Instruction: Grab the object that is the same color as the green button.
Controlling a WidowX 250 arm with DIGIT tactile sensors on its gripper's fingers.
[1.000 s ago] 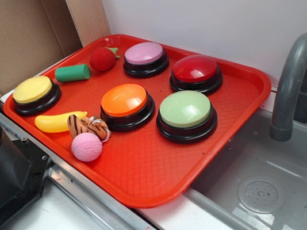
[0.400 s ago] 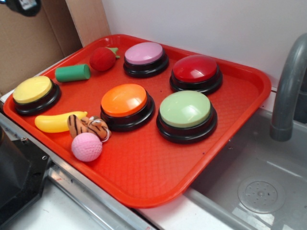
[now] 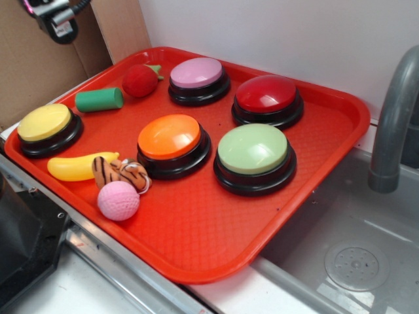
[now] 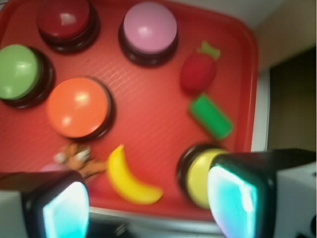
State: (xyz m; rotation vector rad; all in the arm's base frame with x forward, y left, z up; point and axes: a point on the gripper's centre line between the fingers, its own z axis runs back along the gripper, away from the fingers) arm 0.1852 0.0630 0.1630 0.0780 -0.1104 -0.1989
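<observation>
In the exterior view we see our pincer [image 3: 55,19] high at ten o'clock, clear of the red tray [image 3: 196,248]; its fingers [image 4: 64,206] stand spread and empty; the green cylinder [image 3: 99,99] lies at the tray's ten o'clock beside the strawberry [image 3: 140,80]; the green button [image 3: 254,157] sits at four o'clock.

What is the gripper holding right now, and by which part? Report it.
Nothing is held. The gripper is open and high above the tray, its fingers spread with nothing between them. The green cylinder lies untouched.
</observation>
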